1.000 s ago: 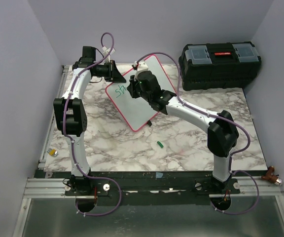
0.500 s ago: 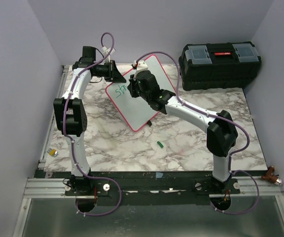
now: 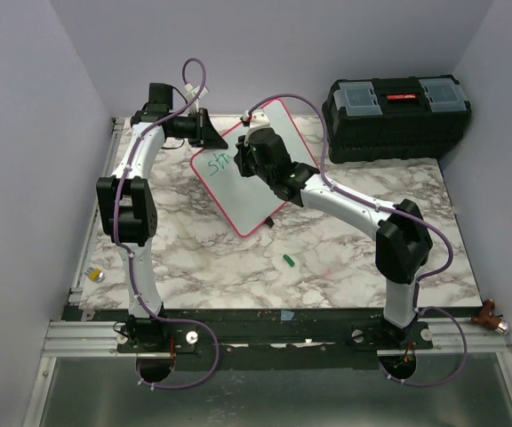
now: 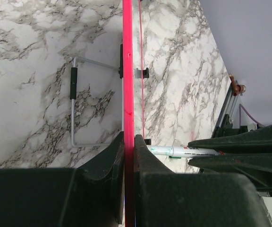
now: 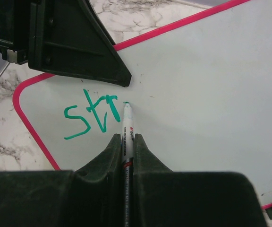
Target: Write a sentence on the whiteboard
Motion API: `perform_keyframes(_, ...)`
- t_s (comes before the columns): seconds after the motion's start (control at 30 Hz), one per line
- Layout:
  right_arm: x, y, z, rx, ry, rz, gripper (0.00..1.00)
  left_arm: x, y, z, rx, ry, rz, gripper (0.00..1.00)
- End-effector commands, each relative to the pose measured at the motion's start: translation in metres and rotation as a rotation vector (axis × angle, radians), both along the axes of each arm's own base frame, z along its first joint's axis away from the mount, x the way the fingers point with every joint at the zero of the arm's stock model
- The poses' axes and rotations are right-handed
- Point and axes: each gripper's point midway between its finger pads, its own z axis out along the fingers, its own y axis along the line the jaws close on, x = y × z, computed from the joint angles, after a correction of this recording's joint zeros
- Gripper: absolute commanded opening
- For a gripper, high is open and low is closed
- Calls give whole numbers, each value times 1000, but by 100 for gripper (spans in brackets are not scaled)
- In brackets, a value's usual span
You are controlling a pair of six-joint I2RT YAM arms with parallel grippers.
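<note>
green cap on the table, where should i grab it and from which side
Probably across its narrow middle, coming straight down from above. The green cap lies flat on the marble table. It is a short stick shape with bare surface along both long sides, which leaves room to pinch across its width.

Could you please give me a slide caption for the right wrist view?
The right gripper holds a marker, tip on the whiteboard just after green letters "str".
</note>
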Motion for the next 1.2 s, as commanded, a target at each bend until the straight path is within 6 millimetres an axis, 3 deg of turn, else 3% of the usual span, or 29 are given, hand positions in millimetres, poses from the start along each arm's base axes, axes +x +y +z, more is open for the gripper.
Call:
perform_keyframes(0.0, 1, -8, 8, -17, -33, -32, 1, -10, -15, 1, 3, -50, -70, 0)
perform_keyframes(0.37, 6, 1, 8, -8, -33, -13, 1, -10, -15, 1, 1, -49, -74, 0)
perform_keyframes(0.73, -9, 9, -3, 10, 12, 64, 1, -11, -15, 2, -1, -51, -76, 0)
perform_keyframes(0.93, -15, -1, -19, -12, 41, 48, 1, -11, -15, 2, -1, -51, -76, 0)
perform_keyframes(1.17, -13, -14, -24, -36, 43, -11, 1, -11, -15, 2, -1, -53, -74, 0)
